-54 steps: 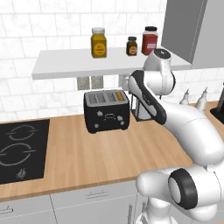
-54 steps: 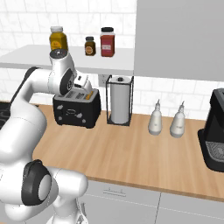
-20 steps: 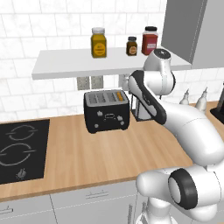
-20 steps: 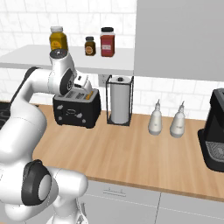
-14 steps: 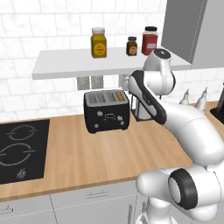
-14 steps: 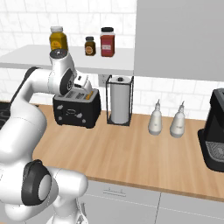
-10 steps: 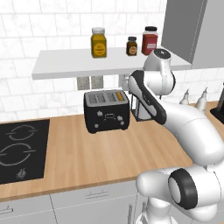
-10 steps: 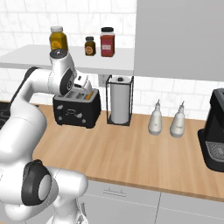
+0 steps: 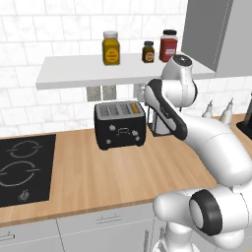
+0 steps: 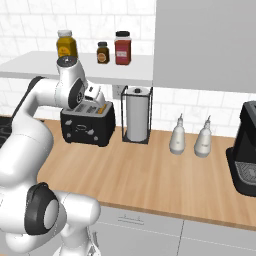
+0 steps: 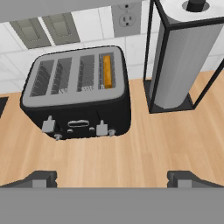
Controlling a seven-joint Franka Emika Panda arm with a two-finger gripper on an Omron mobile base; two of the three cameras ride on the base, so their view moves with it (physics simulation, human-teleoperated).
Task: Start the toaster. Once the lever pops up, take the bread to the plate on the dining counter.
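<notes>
On the wood counter (image 9: 98, 172), the toaster (image 11: 78, 94) is sitting by the wall, with the bread (image 11: 107, 71) sunk down in its slot at 1 o'clock. The paper towel roll (image 11: 186, 61) is standing at 3 o'clock. The gripper (image 11: 111, 178) is hanging above, opened wide, holding nothing.

in the hand view the bread (image 11: 107, 71) is sitting sunk in the toaster's (image 11: 78, 98) rightmost slot, showing just its orange top edge. the paper towel roll (image 11: 186, 57) is running off the frame's upper right edge.

in the right base view the arm is covering the toaster's upper left part.
</notes>
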